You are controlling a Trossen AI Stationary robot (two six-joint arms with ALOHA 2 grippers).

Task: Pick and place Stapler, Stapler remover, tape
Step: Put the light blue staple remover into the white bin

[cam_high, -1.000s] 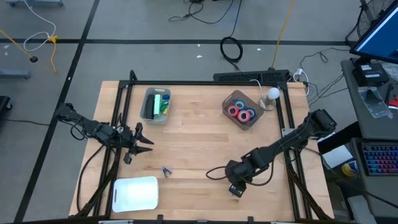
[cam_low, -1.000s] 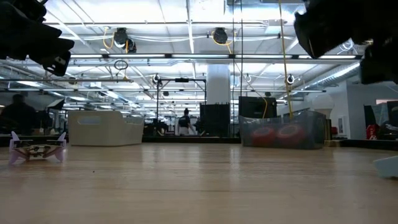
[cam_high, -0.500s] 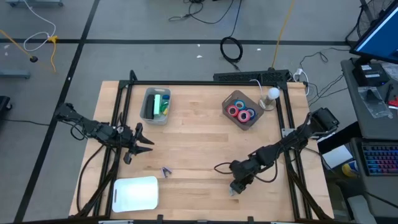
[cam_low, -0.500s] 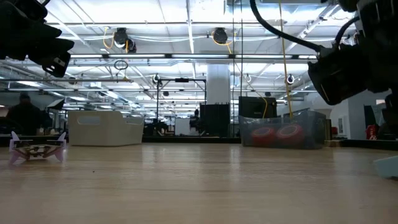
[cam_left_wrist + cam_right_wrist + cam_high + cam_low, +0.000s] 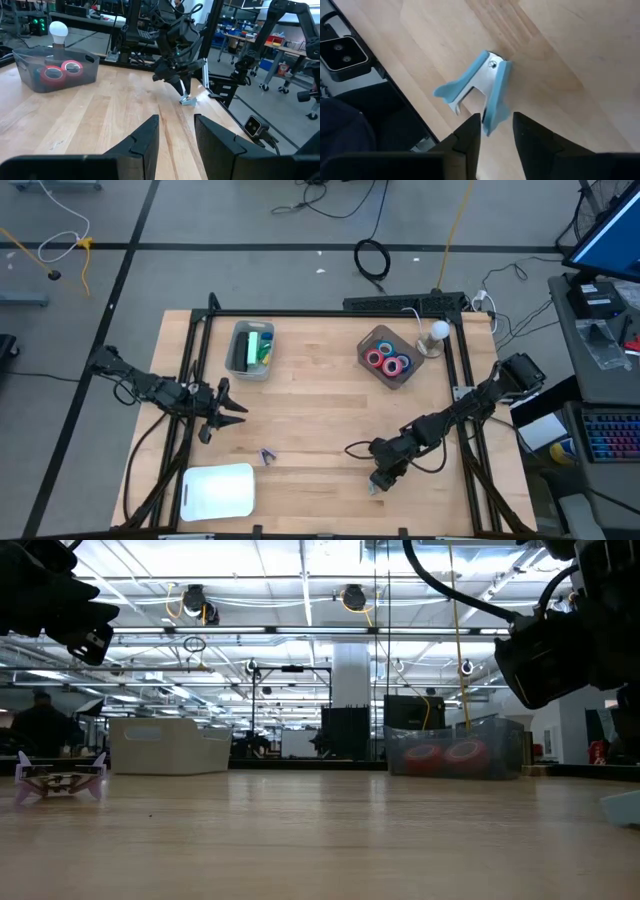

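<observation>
The blue staple remover [image 5: 476, 95] lies flat on the surface [image 5: 320, 420] at its near right part, close to the near edge, and the coming grasp turns on how it sits against the right pincer [image 5: 494, 131] hanging right over it. In the right wrist view its hinged head points away from the pincer and its two blue wings splay toward it; one wing runs down into the gap between the two fingers [image 5: 469, 131], the other flares off to the side, outside the gap. The remover's long axis therefore lies roughly along the pincer's line of sight, slightly skewed. The fingers stand parted, with the wing's tip between them and nothing gripped yet that I can see; a small shift toward the flared wing would probably bring both wings inside. In the high view the right pincer [image 5: 379, 480] is low over the remover, while the left pincer [image 5: 222, 412] waits, parted and empty, well apart at the left side, so the right arm is far nearer. A second, purple remover [image 5: 267, 455] lies near the white lid [image 5: 217, 492], closer to the left arm.
</observation>
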